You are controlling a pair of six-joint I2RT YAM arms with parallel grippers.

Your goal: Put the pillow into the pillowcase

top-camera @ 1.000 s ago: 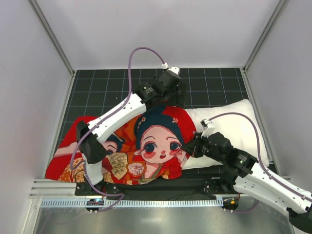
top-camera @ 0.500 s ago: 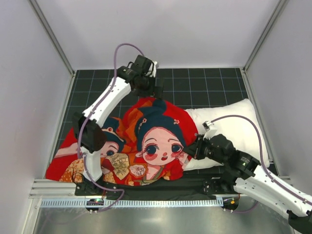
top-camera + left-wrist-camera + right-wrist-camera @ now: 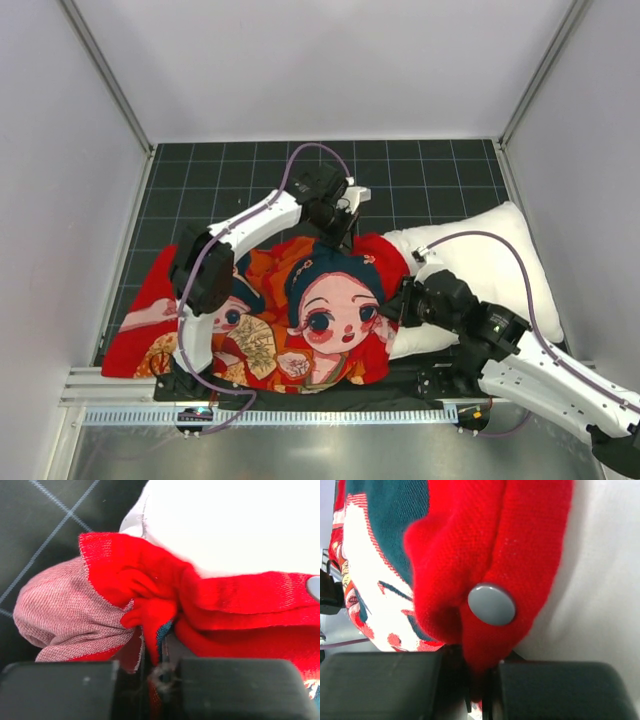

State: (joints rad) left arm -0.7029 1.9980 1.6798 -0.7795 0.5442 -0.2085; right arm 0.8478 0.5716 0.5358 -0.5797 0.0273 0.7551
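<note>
Swung back from the far edge of the counter (image 3: 420, 170) with the left end effector (image 3: 155, 672), now clamped on the pillowcase (image 3: 320, 310) rim. Clamped on the near rim with the right end effector (image 3: 480, 680). Pillow (image 3: 490, 260) by the right edge, only part inside. Looks ready for more pulling.

Found the pillow (image 3: 480, 275), plump and plain white, lying flat toward the right side, with its left end tucked inside the pillowcase (image 3: 330, 310). Saw that case, red with a large cartoon girl's face and dark blue hair, spread rumpled out to the left (hem bunched at the opening, pale pink reverse showing there).
</note>
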